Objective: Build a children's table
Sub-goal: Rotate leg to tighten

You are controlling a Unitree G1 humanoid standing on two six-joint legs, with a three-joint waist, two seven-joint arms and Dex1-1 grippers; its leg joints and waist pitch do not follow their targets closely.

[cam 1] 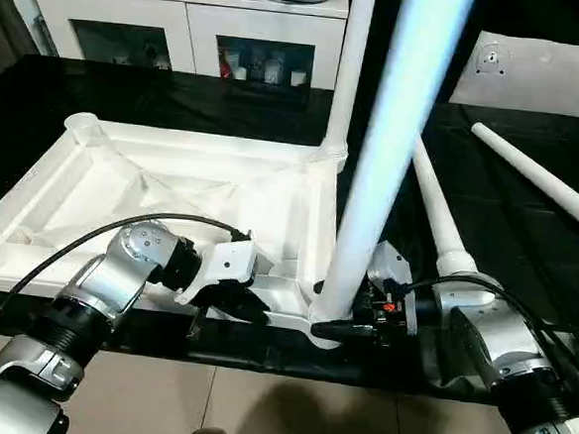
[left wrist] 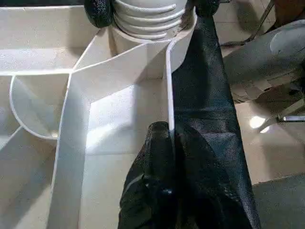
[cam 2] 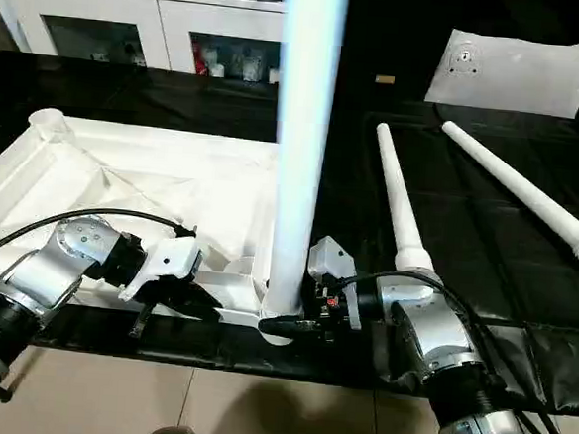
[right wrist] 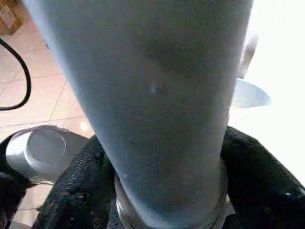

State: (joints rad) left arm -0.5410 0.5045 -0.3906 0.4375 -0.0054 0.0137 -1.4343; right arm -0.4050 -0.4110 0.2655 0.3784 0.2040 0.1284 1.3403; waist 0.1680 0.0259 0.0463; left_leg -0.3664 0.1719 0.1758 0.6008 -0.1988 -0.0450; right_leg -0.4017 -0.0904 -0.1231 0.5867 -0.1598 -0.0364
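Left eye view: unmarked white children's table (cam 1: 173,184)

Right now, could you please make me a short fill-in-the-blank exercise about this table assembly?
1. The upside-down white tabletop lies on a ____ covered work table.
2. Loose legs lying on the cover to the right: ____.
3. The left gripper pinches the tabletop's ____.
4. The right gripper's fingers flank the near standing leg at its ____.

Missing words: black; two; rim; base
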